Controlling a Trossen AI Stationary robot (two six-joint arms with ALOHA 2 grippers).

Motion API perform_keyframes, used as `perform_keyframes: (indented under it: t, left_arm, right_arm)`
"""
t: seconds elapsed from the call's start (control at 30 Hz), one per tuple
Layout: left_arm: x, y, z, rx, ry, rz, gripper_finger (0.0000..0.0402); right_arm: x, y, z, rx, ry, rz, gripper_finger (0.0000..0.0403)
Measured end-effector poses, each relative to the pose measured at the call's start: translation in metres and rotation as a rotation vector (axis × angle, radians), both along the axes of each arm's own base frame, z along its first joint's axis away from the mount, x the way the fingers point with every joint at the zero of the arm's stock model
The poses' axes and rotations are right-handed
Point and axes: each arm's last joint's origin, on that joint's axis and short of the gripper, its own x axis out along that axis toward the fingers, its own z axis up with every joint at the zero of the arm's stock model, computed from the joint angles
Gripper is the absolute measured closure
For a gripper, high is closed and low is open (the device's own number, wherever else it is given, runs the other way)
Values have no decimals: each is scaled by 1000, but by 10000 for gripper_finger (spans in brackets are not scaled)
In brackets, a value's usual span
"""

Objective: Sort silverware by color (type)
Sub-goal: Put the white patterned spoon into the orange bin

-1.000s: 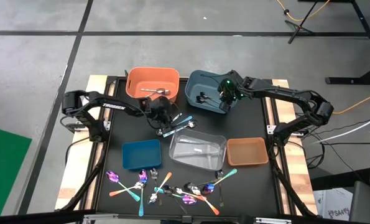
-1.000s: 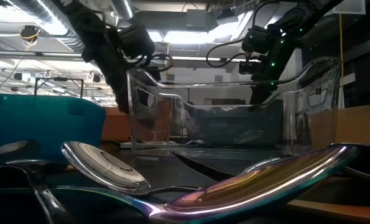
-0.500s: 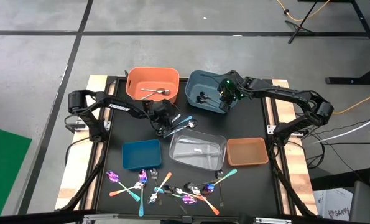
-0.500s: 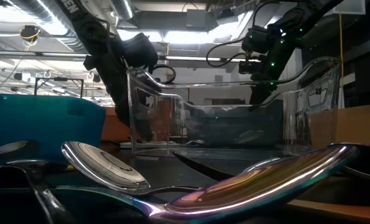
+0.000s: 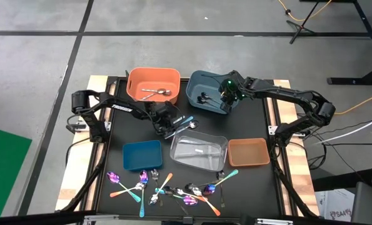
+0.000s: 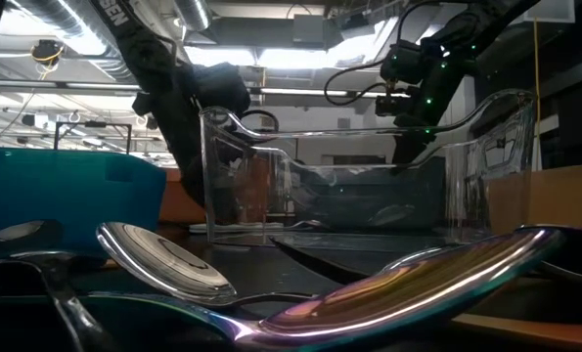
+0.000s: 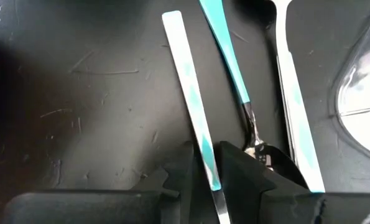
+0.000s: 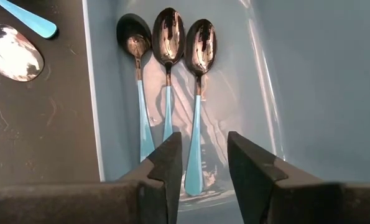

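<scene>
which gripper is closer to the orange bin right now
Left. The left gripper sits just in front of the orange bin, near its front right corner, closed on a teal-handled utensil. The right gripper hangs open over the grey-blue bin beside it.

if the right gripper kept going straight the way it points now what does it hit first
Probably the rightmost teal-handled spoon in the grey-blue bin; the open right gripper hangs over its handle, though depth is unclear.

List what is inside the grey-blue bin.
Three teal-handled spoons lie side by side in the grey-blue bin. The right gripper hides their handle ends.
</scene>
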Motion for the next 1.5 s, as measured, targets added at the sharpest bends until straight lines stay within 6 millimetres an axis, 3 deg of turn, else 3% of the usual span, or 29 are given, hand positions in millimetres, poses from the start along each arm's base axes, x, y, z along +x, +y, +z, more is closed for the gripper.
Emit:
perform_keyframes:
  t: [0.27, 0.57, 0.87, 1.2, 1.5]
  left_arm:
    - [0, 0, 0, 18, 9, 10, 332]
    - [-1, 1, 0, 26, 14, 17, 390]
    - [-2, 2, 3, 16, 1, 26, 390]
    - [-7, 1, 31, 18, -96, 63, 390]
    - [-16, 2, 68, 65, -232, 146, 390]
  right_arm:
    - [0, 0, 0, 0, 0, -1, 285]
    - [0, 0, 0, 0, 1, 0, 285]
    - [0, 0, 0, 0, 0, 0, 285]
    - [0, 0, 0, 0, 0, 0, 285]
    - [0, 0, 0, -1, 0, 0, 285]
